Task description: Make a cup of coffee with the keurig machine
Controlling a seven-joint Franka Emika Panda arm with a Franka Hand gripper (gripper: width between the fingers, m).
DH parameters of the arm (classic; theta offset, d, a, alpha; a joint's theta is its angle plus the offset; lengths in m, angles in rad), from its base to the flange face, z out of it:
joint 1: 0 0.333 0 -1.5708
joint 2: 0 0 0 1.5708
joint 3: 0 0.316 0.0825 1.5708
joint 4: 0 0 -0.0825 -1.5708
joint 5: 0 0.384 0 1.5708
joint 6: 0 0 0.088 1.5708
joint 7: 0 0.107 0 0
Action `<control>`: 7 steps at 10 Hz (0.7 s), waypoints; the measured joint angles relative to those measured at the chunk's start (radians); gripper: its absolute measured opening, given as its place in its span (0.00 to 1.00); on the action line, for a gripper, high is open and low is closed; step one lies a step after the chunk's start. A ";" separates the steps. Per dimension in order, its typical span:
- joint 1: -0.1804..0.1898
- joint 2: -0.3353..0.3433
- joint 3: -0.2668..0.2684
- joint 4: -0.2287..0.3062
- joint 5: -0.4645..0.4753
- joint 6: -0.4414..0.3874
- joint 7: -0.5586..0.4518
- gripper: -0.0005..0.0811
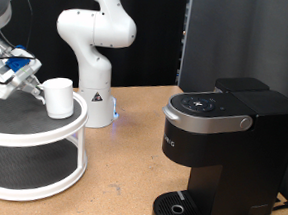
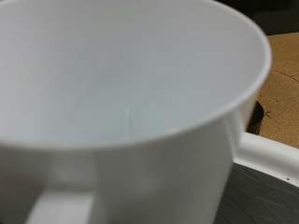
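The white cup [image 1: 58,96] stands on the top tier of a round white two-tier stand [image 1: 52,132] at the exterior view's left. My gripper [image 1: 34,83], with blue parts, is right beside the cup on its left, at cup height, seemingly touching it. The cup fills the wrist view [image 2: 131,84], its open mouth and empty inside facing the camera and its handle [image 2: 65,201] in view; my fingers do not show there. The black keurig machine [image 1: 216,143] stands at the exterior view's right with its silver-handled lid down and its drip tray [image 1: 181,208] bare.
A white robot arm base [image 1: 93,53] stands at the back between the stand and the machine. A dark panel [image 1: 240,40] rises behind the machine. The wooden table [image 1: 124,176] shows between stand and machine. The stand's rim [image 2: 271,154] shows in the wrist view.
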 joint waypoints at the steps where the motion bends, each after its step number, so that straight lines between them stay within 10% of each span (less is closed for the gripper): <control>1: 0.000 -0.003 0.003 0.005 0.000 -0.005 0.020 0.09; 7: -0.002 -0.102 0.036 0.104 -0.058 -0.163 0.219 0.09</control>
